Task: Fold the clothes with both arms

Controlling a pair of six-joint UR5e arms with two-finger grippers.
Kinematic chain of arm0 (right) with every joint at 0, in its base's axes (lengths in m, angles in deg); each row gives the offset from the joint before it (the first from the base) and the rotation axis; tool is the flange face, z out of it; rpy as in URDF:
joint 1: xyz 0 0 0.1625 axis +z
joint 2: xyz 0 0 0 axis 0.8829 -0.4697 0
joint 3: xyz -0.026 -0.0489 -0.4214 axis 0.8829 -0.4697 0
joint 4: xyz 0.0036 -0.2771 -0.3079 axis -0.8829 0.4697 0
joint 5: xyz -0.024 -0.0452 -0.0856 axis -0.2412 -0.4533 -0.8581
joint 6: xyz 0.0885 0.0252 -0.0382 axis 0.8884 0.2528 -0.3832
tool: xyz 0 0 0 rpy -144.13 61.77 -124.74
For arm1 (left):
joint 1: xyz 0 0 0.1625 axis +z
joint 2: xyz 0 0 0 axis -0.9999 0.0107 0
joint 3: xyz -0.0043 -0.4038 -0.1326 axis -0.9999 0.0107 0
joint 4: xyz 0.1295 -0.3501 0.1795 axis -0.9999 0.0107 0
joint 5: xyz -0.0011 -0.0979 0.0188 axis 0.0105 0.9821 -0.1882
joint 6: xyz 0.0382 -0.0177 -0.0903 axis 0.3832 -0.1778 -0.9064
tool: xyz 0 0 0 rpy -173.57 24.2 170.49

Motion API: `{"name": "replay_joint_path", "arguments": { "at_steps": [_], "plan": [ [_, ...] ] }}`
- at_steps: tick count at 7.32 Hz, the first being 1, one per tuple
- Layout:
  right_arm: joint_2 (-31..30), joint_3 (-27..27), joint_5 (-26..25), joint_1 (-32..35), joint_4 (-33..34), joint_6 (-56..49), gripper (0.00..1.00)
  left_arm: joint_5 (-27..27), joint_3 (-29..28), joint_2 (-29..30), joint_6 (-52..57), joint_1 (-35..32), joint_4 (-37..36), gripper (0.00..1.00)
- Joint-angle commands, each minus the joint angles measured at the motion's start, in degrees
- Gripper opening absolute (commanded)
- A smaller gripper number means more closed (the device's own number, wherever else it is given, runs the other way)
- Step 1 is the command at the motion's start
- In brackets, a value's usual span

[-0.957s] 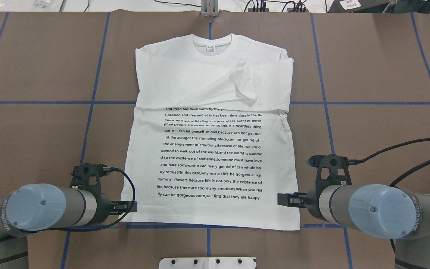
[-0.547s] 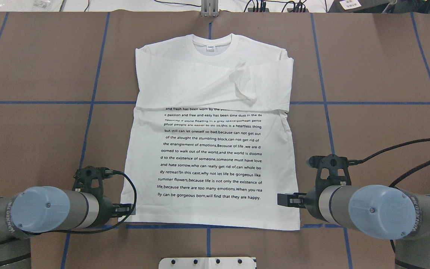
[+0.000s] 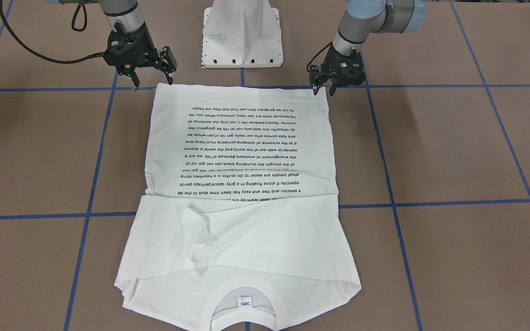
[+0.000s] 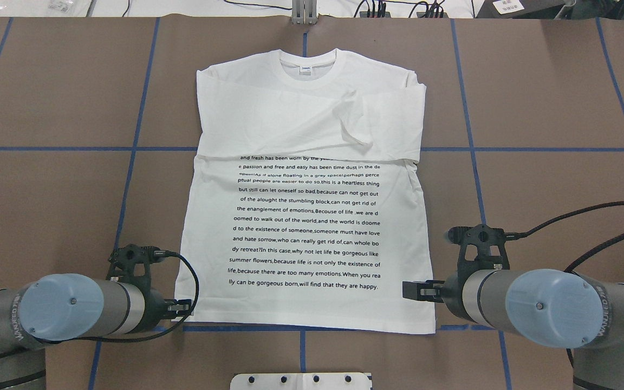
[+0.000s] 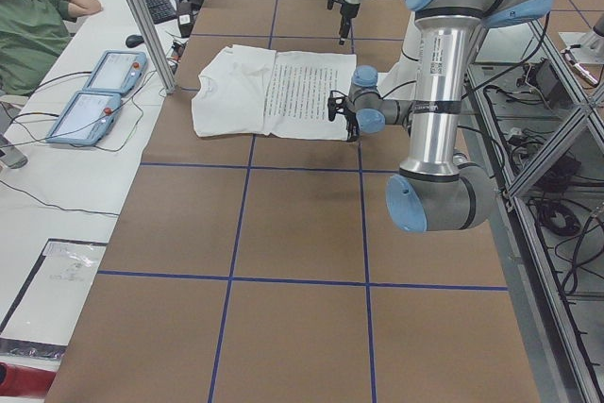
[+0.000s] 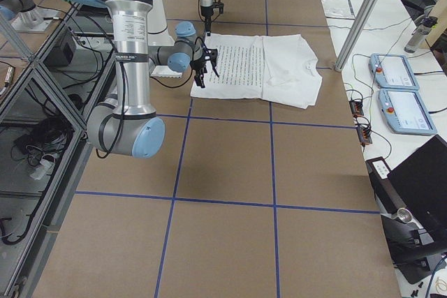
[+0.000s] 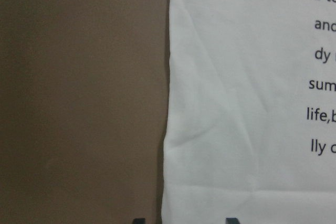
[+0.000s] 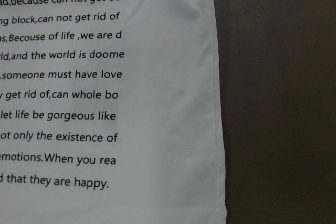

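Note:
The white shirt (image 4: 306, 216) lies flat on the brown table, collar at the far side, hem toward me, sleeves folded across the chest above the block of black text. My left gripper (image 4: 184, 309) is open at the hem's left corner; in the left wrist view its two fingertips (image 7: 137, 220) stand apart on either side of the shirt's side edge (image 7: 168, 129). My right gripper (image 4: 412, 290) is open over the hem's right corner, jaws spread wide in the front-facing view (image 3: 153, 82). Neither holds the cloth. The left gripper (image 3: 323, 90) hangs just above the corner.
The white pedestal base (image 3: 242, 34) stands between the arms just behind the hem. Blue tape lines (image 4: 469, 149) grid the table. Past the collar end, a person (image 5: 33, 25) sits by two teach pendants (image 5: 94, 92) on a side bench.
My left gripper has come down a little at the hem corner. The right arm and the shirt have not moved.

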Motion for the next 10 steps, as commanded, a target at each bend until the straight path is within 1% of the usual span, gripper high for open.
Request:
{"name": "replay_joint_path", "arguments": {
  "at_steps": [1,2,3,4,5,6,7,8,9,10],
  "plan": [
    [-0.03,-0.09,0.0,-0.16,0.0,0.0,1.0,0.0,-0.14,-0.02,0.0,0.25,0.0,0.33],
    [-0.12,-0.09,0.0,-0.33,0.0,0.0,1.0,0.0,-0.14,-0.02,0.0,0.34,0.0,0.2],
    [-0.46,-0.26,-0.09,-0.51,0.0,0.09,1.0,0.0,0.03,-0.02,0.0,0.43,0.0,0.03],
    [-1.34,-0.35,-0.44,-1.29,-0.26,1.91,1.0,0.0,0.21,-0.02,0.0,0.43,-0.26,0.0],
    [-2.65,-0.35,-3.05,-3.22,-2.96,3.76,1.0,0.0,0.82,0.07,0.0,0.43,-1.22,0.0],
    [-7.02,-0.44,-4.73,-4.63,-9.43,4.47,1.0,0.17,2.13,0.16,0.0,0.43,-1.32,0.0],
    [-9.32,-0.7,-5.45,-5.42,-12.19,4.92,1.0,0.26,2.93,0.25,0.0,0.43,-2.28,0.0],
    [-9.35,-0.88,-7.11,-6.74,-12.13,5.96,1.0,0.44,3.37,0.42,0.0,0.43,-2.38,0.0],
    [-9.08,-1.05,-8.69,-9.1,-11.95,9.28,0.99,0.53,3.55,0.86,0.0,0.43,-2.38,0.0],
    [-8.39,-2.88,-10.53,-10.52,-11.95,9.66,0.77,0.53,3.46,0.95,0.0,0.43,-2.38,0.0]
  ]
}}
